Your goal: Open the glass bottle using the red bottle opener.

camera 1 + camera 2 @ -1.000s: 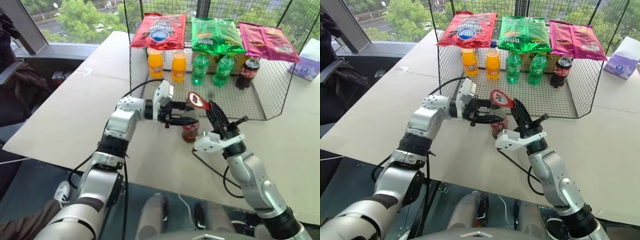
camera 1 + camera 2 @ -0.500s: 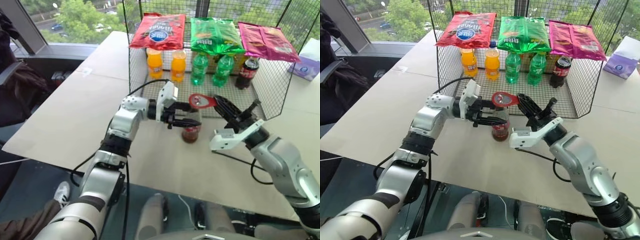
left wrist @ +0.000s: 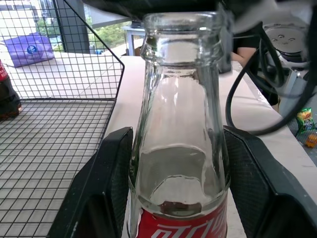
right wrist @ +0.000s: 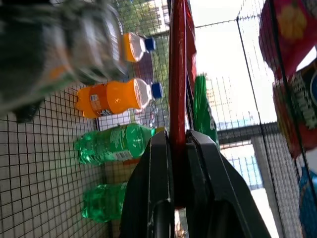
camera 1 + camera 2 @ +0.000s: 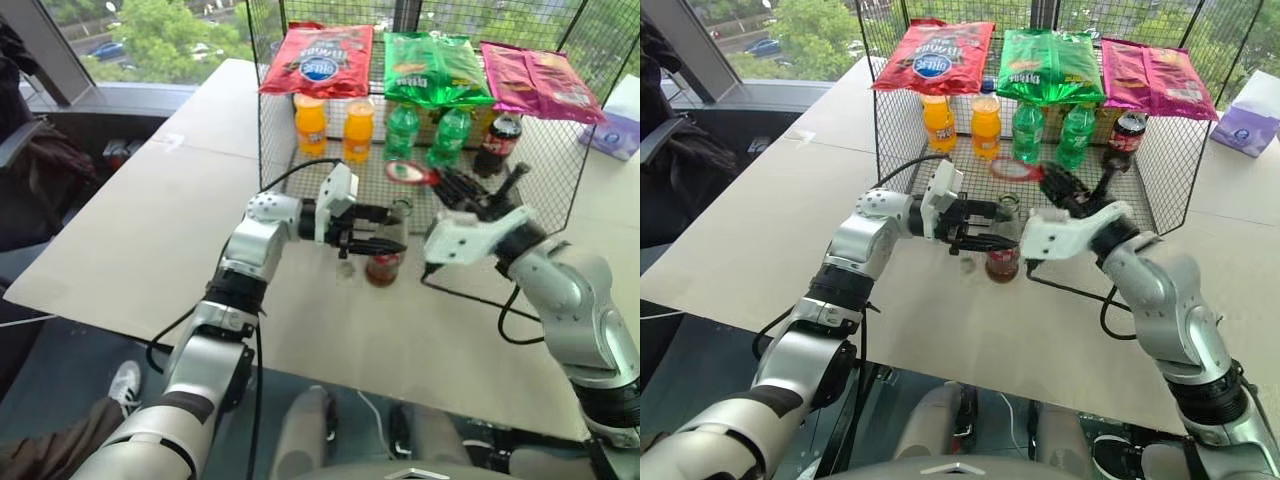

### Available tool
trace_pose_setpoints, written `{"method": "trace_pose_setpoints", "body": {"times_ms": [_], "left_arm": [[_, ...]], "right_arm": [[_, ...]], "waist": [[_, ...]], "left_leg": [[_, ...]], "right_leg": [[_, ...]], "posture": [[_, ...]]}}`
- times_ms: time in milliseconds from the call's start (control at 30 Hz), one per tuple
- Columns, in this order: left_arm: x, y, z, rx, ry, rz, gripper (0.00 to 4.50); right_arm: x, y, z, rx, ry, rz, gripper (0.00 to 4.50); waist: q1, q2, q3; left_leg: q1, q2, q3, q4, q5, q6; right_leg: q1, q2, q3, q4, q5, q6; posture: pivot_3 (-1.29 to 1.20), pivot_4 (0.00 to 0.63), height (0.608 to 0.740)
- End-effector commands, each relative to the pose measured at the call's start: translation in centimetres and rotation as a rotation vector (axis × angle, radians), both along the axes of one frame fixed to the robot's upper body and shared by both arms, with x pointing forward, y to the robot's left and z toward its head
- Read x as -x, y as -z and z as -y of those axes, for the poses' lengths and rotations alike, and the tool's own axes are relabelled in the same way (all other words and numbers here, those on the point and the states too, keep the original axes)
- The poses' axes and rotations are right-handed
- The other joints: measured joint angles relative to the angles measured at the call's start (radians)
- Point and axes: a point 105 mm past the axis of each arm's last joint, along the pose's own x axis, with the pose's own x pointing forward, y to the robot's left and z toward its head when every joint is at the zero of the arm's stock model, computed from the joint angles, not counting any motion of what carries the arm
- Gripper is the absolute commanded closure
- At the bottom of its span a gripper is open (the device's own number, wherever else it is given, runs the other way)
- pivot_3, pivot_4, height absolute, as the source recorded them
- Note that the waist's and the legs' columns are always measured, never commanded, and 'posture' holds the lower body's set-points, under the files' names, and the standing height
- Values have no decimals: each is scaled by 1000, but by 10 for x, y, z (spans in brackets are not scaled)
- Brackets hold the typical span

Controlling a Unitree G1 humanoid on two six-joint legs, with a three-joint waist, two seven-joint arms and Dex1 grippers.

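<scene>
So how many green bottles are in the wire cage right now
2. Both stand side by side at the back of the wire cage, under the green snack bag: one green bottle next to the orange drinks, the other beside the dark cola bottle. More could be hidden behind them.

Glass bottle (image 5: 384, 250) before wire basket (image 5: 545, 205)

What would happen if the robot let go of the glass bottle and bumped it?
The glass bottle would probably tip fairly easily: it is tall and narrow, and the cola sits only low down. Its mouth looks open, with no cap on, so a fall would likely spill. Being glass, it could crack. For now the left gripper clamps its sides, which should steady it.
</scene>
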Motion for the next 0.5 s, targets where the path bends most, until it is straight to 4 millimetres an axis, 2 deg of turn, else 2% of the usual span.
{"method": "trace_pose_setpoints", "body": {"times_ms": [33,100,167,233,300,400,500], "left_arm": [[3,-7,0,29,14,21,2293],[4,-8,0,35,10,22,2293],[4,-9,0,46,5,26,2293],[4,-9,0,58,-8,40,2293],[3,-9,0,72,-28,59,2293],[4,-7,-1,77,-43,65,2293],[7,-7,-3,88,-36,57,2293]], "right_arm": [[12,-4,30,-322,100,-124,4500],[17,16,39,-529,138,-280,4500],[24,40,40,-727,142,-444,4500],[34,69,34,-850,141,-617,4500],[45,98,22,-1049,132,-812,4500],[50,121,14,-1243,171,-950,4500],[52,130,14,-1287,195,-1005,4500]], "waist": [[0,0,0],[-2,0,0],[-3,1,0],[-3,1,0],[-4,2,0],[-7,5,1],[-6,5,1]], "left_leg": [[0,0,0,0,0,0],[-1,0,-1,0,0,0],[-1,0,-2,0,0,0],[-1,1,-2,0,0,0],[-1,1,-2,0,-2,4],[-1,2,-2,0,-3,3],[-1,1,-1,0,-5,-1]], "right_leg": [[0,0,0,0,0,0],[0,0,-1,0,0,0],[0,0,-1,0,0,0],[-1,0,-1,1,0,0],[-1,0,-1,1,0,-1],[-2,0,-2,0,-1,-3],[-2,-2,-1,0,-1,-3]], "posture": [[0,150,740],[0,150,740],[0,150,740],[0,150,740],[0,150,740],[0,150,740],[0,150,740]]}}
